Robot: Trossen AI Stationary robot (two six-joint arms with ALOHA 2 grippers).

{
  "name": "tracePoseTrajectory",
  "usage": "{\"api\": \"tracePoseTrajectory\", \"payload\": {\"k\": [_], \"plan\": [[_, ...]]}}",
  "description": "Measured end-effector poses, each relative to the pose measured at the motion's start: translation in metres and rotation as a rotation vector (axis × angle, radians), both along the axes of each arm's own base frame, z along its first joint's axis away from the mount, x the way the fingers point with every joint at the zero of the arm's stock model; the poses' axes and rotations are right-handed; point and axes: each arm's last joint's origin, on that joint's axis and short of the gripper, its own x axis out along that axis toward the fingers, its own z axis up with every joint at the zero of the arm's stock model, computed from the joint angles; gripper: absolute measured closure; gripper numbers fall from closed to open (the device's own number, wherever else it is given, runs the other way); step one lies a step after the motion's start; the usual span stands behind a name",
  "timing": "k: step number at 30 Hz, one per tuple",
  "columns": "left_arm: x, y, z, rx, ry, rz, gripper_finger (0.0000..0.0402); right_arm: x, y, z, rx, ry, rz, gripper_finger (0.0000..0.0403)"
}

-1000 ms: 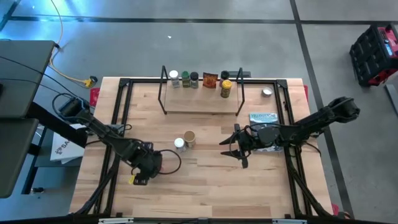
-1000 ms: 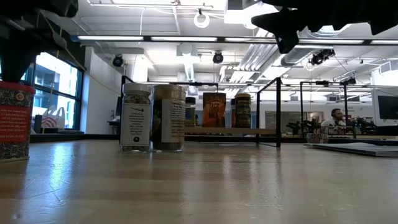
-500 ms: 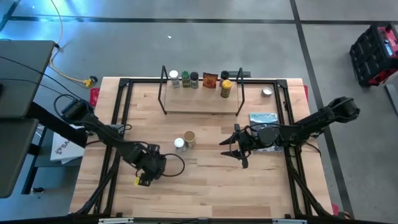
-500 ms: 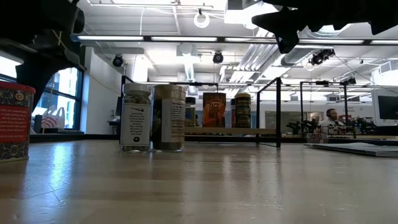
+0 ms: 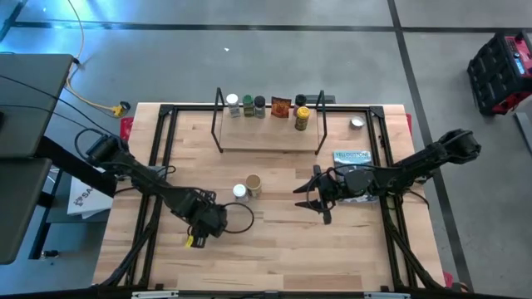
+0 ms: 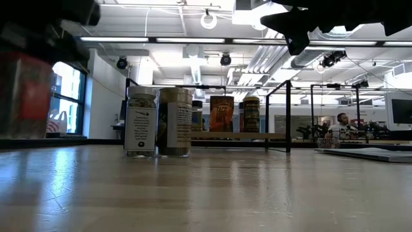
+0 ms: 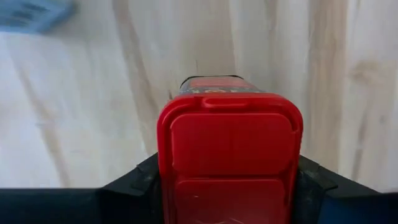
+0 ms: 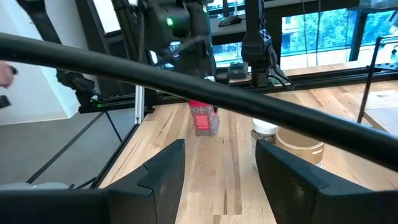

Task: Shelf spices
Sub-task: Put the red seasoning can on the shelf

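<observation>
My left gripper [image 5: 205, 221] is over the table's near left part, shut on a red box with a red lid [image 7: 230, 143]. The box shows blurred at the left of the low view [image 6: 26, 96] and in the right wrist view [image 8: 203, 118]. My right gripper [image 5: 312, 200] is open and empty above the table's middle right. A white-lidded jar [image 5: 239, 193] and a tan jar [image 5: 253, 184] stand on their bases on the tabletop. The shelf [image 5: 270, 137] at the far middle carries white, green, dark and yellow jars and a brown packet [image 5: 280, 107]. My left gripper pinches the red box between its two fingers, on its two opposite sides just below the lid [image 7: 163, 180]. The fingers come from above, pointing down. The box stands upright in the hold, lid up, lifted clear of the table.
A flat book [image 5: 353, 156] lies under my right arm at the right. A small silver tin [image 5: 357, 123] sits at the far right. The black frame [image 5: 166, 133] runs along the tabletop's edges. A person [image 6: 343, 122] sits far back in the room.
My left gripper has gone a little toward the table's right edge and closed on the red box. The box stood on the table before and is now lifted clear of it.
</observation>
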Motion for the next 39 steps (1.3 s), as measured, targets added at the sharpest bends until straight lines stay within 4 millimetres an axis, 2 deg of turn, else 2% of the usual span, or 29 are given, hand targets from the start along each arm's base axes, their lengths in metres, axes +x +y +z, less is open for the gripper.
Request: {"api": "tracePoseTrajectory", "payload": {"k": [5, 9, 13, 16, 24, 28, 33, 39], "plan": [[0.010, 0.011, 0.037, 0.051, 0.003, 0.042, 0.0203, 0.000, 0.000, 0.000, -0.002, -0.001, -0.014, 0.0213], [0.019, 0.030, 0.071, 0.171, -0.046, 0.064, 0.0203, 0.000, 0.000, 0.000, -0.002, -0.001, -0.014, 0.0213], [0.039, 0.064, 0.095, 0.191, -0.128, 0.096, 0.0203, 0.000, 0.000, 0.000, -0.002, -0.001, -0.014, 0.0213], [0.051, 0.099, 0.104, 0.214, -0.165, 0.087, 0.0203, 0.000, 0.000, 0.000, -0.002, -0.001, -0.015, 0.0213], [0.064, 0.213, 0.105, 0.257, -0.268, 0.158, 0.0203, 0.000, 0.000, -0.001, 0.017, 0.009, -0.018, 0.0213], [0.062, 0.262, 0.095, 0.232, -0.275, 0.226, 0.0203, 0.000, 0.000, -0.001, 0.019, 0.009, -0.018, 0.0213], [0.062, 0.305, 0.064, 0.223, -0.162, 0.255, 0.0200, 0.000, 0.000, -0.001, 0.023, 0.009, -0.019, 0.0213], [0.073, 0.329, 0.035, 0.203, -0.070, 0.231, 0.0198, 0.000, -0.002, -0.001, 0.019, 0.009, -0.054, 0.0213]]}}
